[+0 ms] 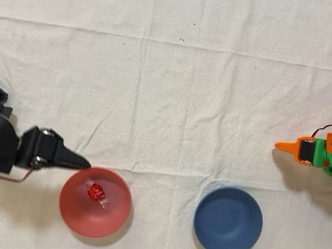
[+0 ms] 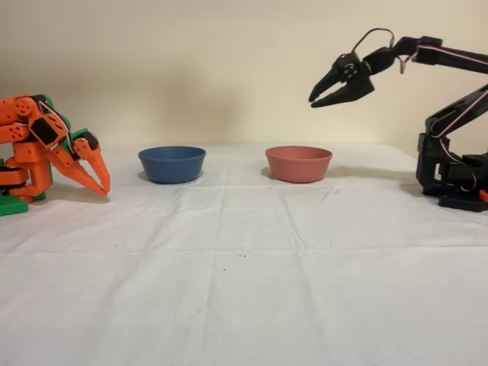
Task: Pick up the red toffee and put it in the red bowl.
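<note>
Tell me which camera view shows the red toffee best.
The overhead view: it looks straight down into the red bowl, where the red toffee lies on the floor. In the fixed view the bowl's wall hides it.

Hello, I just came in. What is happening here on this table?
The black arm's hand hangs in the air, nearly closed and empty, a little to the right of the red bowl in the fixed view. The red toffee already lies inside that bowl, so the putting step looks done. A blue bowl stands apart beside it, with nothing seen inside. An orange arm stands idle on the white cloth.
</note>
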Motion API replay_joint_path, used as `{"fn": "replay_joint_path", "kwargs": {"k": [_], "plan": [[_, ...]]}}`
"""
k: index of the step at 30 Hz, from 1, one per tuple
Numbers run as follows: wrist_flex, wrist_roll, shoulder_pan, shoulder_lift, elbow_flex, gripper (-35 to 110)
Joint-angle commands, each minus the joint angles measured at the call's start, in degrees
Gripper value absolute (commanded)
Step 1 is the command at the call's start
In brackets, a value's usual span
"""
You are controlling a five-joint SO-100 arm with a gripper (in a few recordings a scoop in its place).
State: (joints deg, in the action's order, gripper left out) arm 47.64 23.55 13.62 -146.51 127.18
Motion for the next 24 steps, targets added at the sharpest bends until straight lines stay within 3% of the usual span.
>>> {"fn": "replay_joint_path", "kwargs": {"k": [1, 15, 24], "plan": [[3.2, -5.2, -6.3, -10.8, 2.5, 1], [4.0, -13.1, -10.5, -36.9, 26.3, 0], [1.1, -15.3, -10.5, -37.8, 33.8, 0]]}}
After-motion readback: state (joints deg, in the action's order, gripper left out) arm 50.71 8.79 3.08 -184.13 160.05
